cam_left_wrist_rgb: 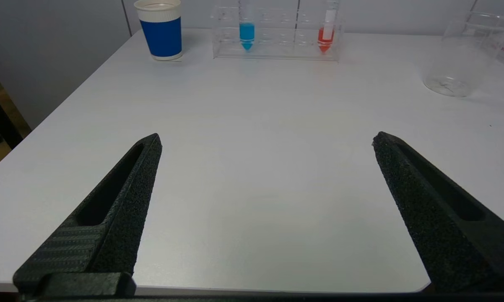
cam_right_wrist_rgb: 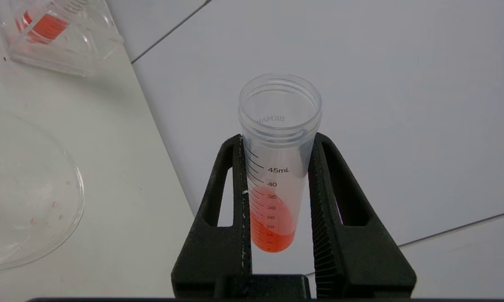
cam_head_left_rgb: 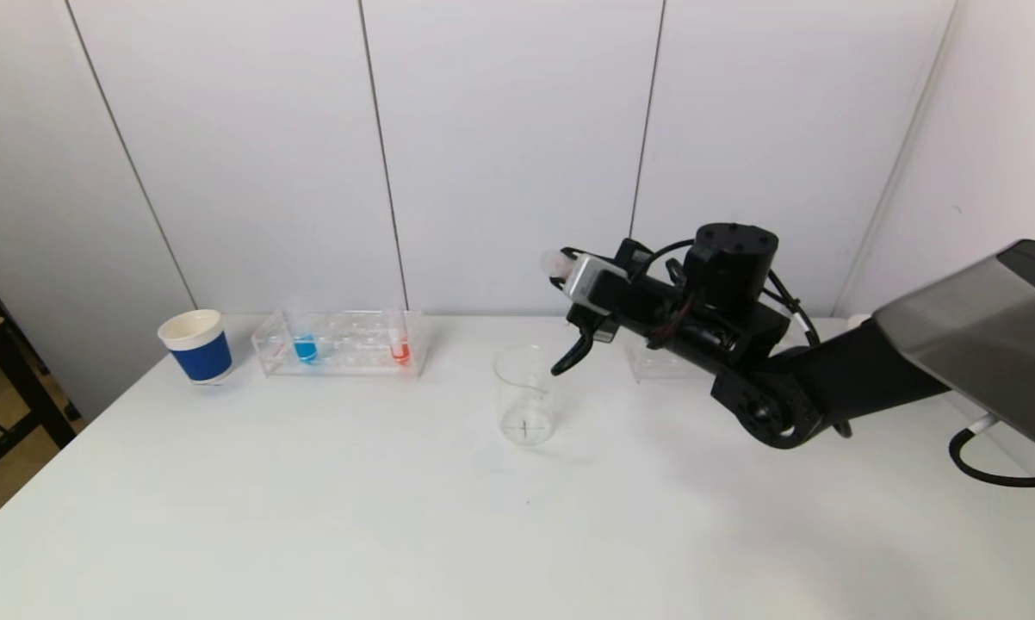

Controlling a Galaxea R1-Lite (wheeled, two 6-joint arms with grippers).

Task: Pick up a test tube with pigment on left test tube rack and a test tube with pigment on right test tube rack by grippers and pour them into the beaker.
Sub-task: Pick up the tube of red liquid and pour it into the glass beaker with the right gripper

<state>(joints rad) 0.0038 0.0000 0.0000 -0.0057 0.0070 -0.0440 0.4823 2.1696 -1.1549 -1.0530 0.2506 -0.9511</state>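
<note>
My right gripper is shut on a clear test tube with orange-red pigment in its lower part. The tube is tilted, its open mouth past the fingertips. It hangs above and just right of the glass beaker, which holds only a few red droplets. The left test tube rack carries a blue tube and a red tube. The right test tube rack is mostly hidden behind my right arm. My left gripper is open and empty, well above the table's near edge, out of the head view.
A blue-and-white paper cup stands left of the left rack. The wall runs close behind both racks. The white table drops off at its left edge, with dark furniture beyond.
</note>
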